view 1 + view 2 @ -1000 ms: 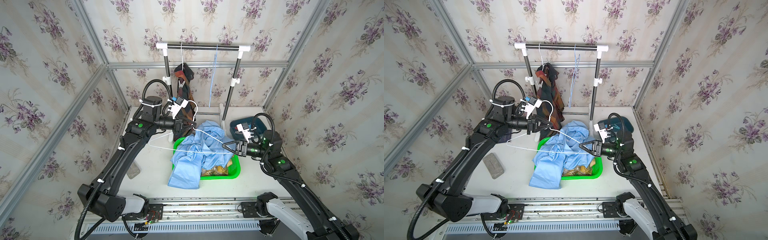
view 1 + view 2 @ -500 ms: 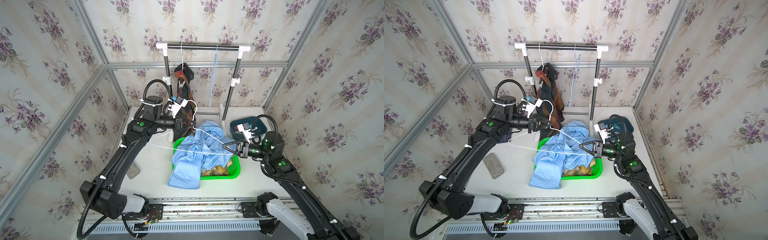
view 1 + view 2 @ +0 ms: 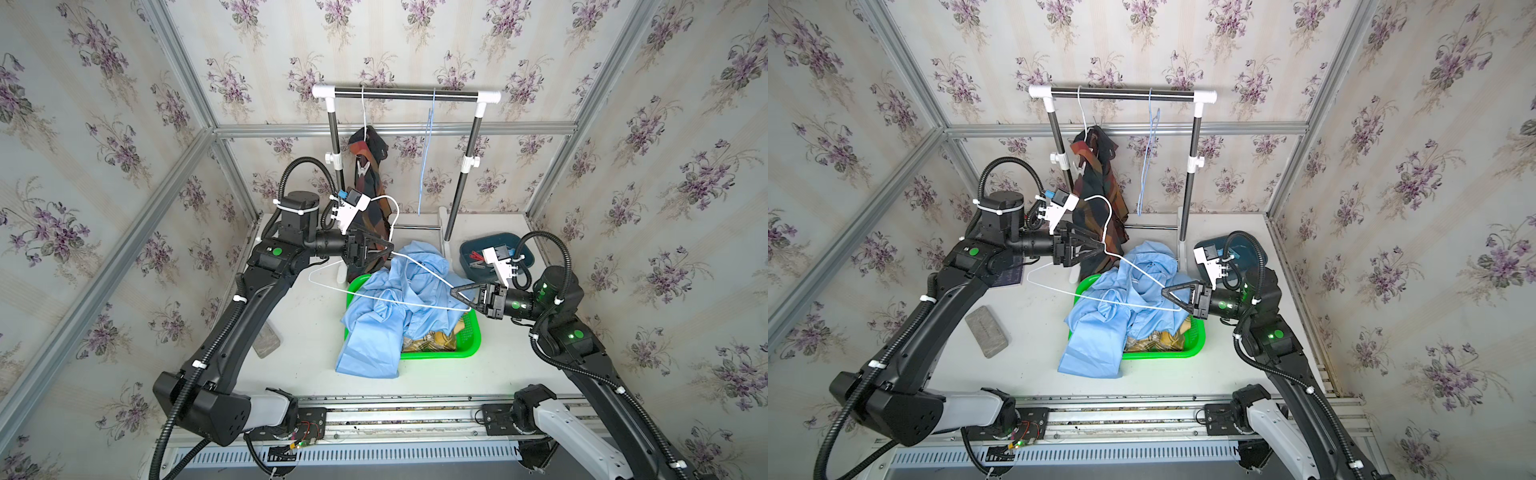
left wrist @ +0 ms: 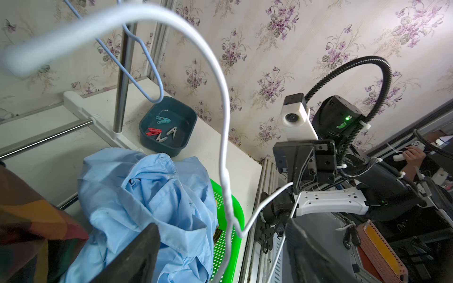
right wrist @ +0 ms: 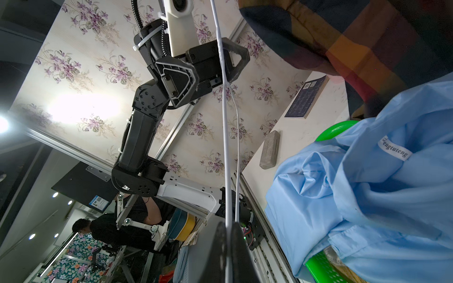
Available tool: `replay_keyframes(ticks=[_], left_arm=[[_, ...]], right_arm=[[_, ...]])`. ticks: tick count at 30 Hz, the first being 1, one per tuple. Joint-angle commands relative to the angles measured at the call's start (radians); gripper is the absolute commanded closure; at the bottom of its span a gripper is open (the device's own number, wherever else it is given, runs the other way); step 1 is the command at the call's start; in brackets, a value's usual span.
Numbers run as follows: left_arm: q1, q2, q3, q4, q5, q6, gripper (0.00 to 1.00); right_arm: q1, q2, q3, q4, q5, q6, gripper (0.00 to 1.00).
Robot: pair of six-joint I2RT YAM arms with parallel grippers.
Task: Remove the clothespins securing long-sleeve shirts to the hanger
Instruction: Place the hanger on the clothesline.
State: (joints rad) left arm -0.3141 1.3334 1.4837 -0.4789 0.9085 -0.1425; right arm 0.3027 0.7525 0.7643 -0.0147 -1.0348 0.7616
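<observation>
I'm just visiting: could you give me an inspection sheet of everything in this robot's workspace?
Surface: white tabletop, some dark specks.
Job's things: light blue shirt heaped over green plastic basket; dark plaid shirt hanging from rail, translucent clothespin on it; four clothespins in dark teal tray.
Clutter: grey block, dark booklet.
Tools: left tool open around white wire hanger; right tool shut on it.
Cables: black corrugated hoses loop over both wrists.
Surroundings: floral wallpaper, aluminium frame.

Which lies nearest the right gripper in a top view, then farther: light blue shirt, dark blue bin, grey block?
1. light blue shirt, directly beside and beneath the right gripper.
2. dark blue bin, behind it, toward the back.
3. grey block, far off on the robot's left side.
</observation>
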Motion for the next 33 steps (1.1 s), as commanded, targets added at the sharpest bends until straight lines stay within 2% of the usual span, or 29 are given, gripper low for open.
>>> replay_keyframes(ticks=[1, 5, 11, 18, 23, 28, 31, 33], left_arm=[[0.009, -0.041, -0.016, 0.028, -0.098, -0.021, 0.1], [0.034, -0.142, -0.063, 0.028, -0.167, -0.031, 0.01], [0.045, -0.346, -0.134, 0.022, -0.28, -0.049, 0.01], [0.045, -0.521, -0.176, -0.018, -0.275, -0.086, 0.01], [0.036, -0.577, -0.195, -0.053, -0.289, -0.081, 0.01], [0.036, -0.597, -0.161, -0.086, -0.474, -0.051, 0.01], [0.034, -0.576, -0.137, -0.087, -0.376, -0.038, 0.01], [0.028, -0.556, -0.139, -0.081, -0.37, -0.062, 0.01]], right_arm=[[0.001, -0.021, 0.035, -0.051, -0.001, -0.034, 1.0], [0.001, -0.04, 0.135, -0.151, 0.017, -0.084, 1.0], [0.0, -0.009, 0.374, -0.315, 0.137, -0.184, 1.0], [-0.001, 0.083, 0.688, -0.409, 0.313, -0.267, 1.0], [0.0, 0.161, 0.87, -0.534, 0.54, -0.321, 1.0], [-0.001, 0.228, 0.99, -0.66, 0.69, -0.377, 1.0], [-0.001, 0.228, 0.997, -0.674, 0.804, -0.381, 1.0], [-0.001, 0.222, 0.998, -0.658, 0.868, -0.37, 1.0]])
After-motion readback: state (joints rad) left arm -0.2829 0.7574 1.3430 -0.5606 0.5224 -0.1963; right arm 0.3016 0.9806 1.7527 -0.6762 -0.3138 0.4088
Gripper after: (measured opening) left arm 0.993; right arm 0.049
